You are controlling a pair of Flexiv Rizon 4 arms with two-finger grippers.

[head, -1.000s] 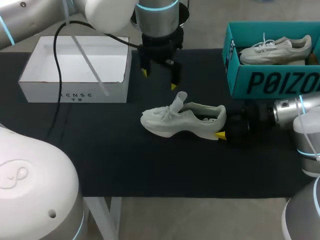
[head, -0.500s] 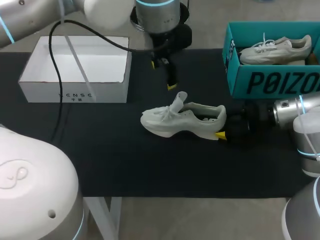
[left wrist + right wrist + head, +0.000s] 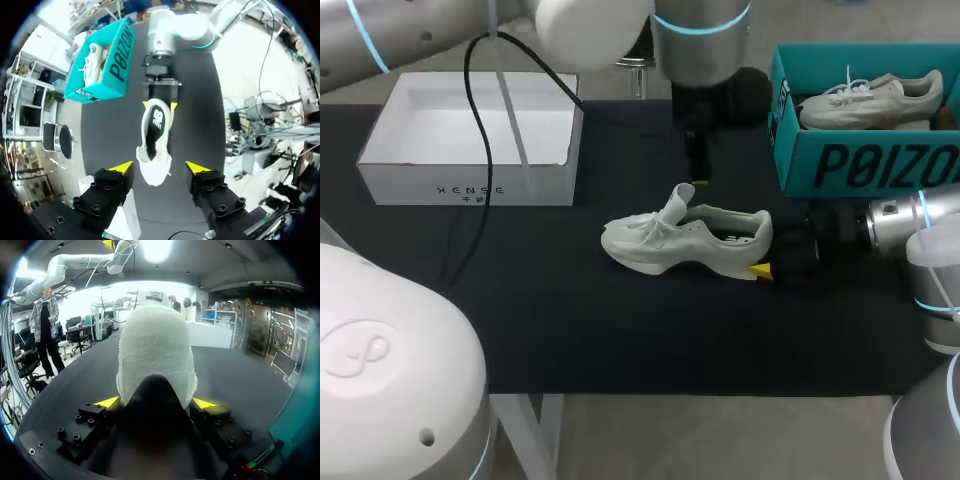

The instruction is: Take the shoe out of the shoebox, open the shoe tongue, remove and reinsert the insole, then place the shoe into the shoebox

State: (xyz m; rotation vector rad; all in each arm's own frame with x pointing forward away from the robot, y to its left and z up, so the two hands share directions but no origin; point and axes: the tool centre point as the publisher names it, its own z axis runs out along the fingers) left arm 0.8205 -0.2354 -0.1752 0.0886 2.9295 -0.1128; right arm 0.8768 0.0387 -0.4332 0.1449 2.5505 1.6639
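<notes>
Your right gripper [image 3: 156,402] pinching the pale sneaker [image 3: 685,240] by its heel, sneaker sitting upright mid-table on the black mat [image 3: 620,330], toe pointing left, your left gripper [image 3: 160,167] hovering above it, fingers spread wide (touching nothing), white shoebox [image 3: 470,140] sitting far left.

We find the shoe [image 3: 685,240] lying mid-worktop [image 3: 570,320]. Behind it to the left stands a box [image 3: 470,185]. Behind it to the right stands a second box [image 3: 860,160], which holds another shoe [image 3: 870,100]. Our right pincer [image 3: 156,402] sits at the shoe's heel and our left pincer [image 3: 160,167] hangs above the shoe.
</notes>
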